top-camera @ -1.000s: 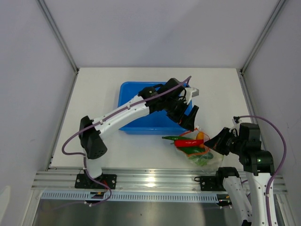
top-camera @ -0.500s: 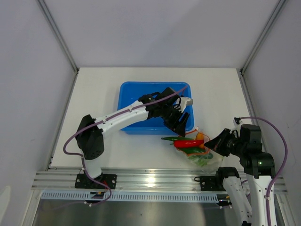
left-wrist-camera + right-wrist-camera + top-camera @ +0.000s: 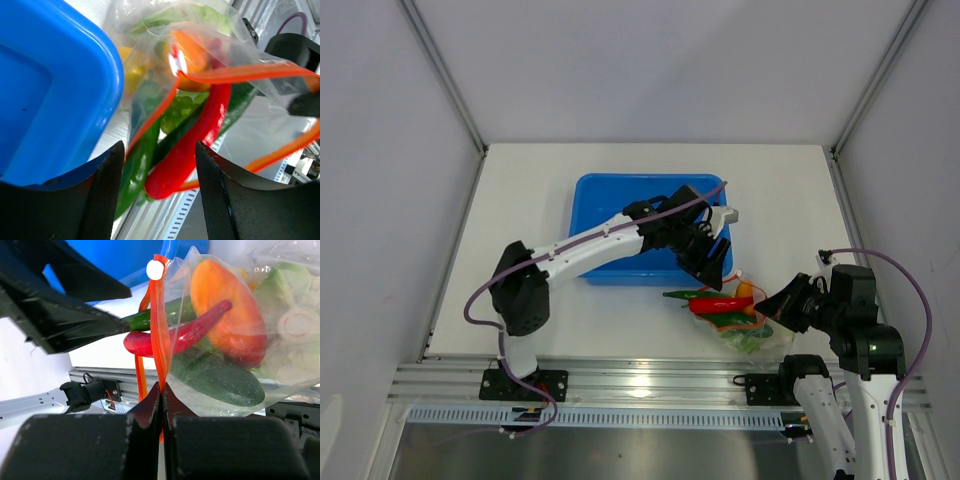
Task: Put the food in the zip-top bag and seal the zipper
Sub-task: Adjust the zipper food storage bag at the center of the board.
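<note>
Closest to the bases, the right pincer (image 3: 161, 390) is clamped tight on the orange-red zipper (image 3: 159, 330), holding 1 lip of the bag (image 3: 280, 365) by its strip. The right arm is folded short above its own base, with its forearm pointing left at the bag.

Straight ahead of those closed jaws the pouch hangs full. A dark green cucumber (image 3: 220, 377) lies lowest, an orange fruit (image 3: 225, 310) sits above it, and pale cauliflower (image 3: 295, 340) is at the far side.

The red chili (image 3: 185, 335) is the piece that matters. Its long axis runs across the mouth, with the fat end poking out past the strip, away from the right pincer. A slim green piece (image 3: 137, 165) (cucumber or pepper, I cannot tell) sticks out beside it.

Those 2 loose ends lie just beyond the left pincer (image 3: 159, 150), which hovers at the mouth with its jaws partway apart and nothing clamped. In its wrist view both ends show through the gap between the fingers, and contact cannot be made out. The left arm reaches long and rightward over the blue tub (image 3: 610, 200), its wrist tipped down at the bag.

Since the right arm is busy holding, the left is probably the one to push the chili inward along its length. The mouth is not yet sealed.
</note>
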Available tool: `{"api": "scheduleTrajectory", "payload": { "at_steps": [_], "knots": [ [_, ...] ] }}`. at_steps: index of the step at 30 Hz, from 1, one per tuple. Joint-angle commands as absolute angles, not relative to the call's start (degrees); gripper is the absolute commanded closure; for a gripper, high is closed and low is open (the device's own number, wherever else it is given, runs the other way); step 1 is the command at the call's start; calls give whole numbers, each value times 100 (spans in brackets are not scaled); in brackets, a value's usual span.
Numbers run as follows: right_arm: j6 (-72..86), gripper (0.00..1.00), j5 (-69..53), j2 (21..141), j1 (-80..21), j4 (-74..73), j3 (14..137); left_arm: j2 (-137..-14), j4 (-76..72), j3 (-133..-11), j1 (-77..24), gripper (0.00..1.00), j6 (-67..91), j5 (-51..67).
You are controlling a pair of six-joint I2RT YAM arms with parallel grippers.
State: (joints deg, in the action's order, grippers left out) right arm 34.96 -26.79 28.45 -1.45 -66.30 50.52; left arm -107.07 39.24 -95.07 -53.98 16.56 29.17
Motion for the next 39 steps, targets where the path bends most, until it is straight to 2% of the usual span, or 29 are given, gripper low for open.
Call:
{"api": "scheduleTrajectory", "payload": {
  "at_steps": [1,15,21,30,34,39],
  "knots": [
    [3568,100,-2698,2795,-185,-6645,5309,-10933,3735,-9791,-5423,40,1687,3102],
    [3551,100,-2663,2830,-185,-6653,5309,-11329,3753,-9993,-5414,41,1653,3129],
    [3542,100,-2646,2813,-184,-6680,5317,-11373,3683,-9827,-5362,49,1635,3129],
    [3533,100,-2610,2839,-185,-6662,5335,-11382,3674,-9756,-5317,73,1556,3155],
    [3568,100,-2540,2935,-185,-6645,5388,-11338,3718,-9686,-5300,99,1494,3260],
    [3577,100,-2479,3190,-184,-6592,5554,-11163,3902,-9765,-5282,99,1450,3375]
  ]
}}
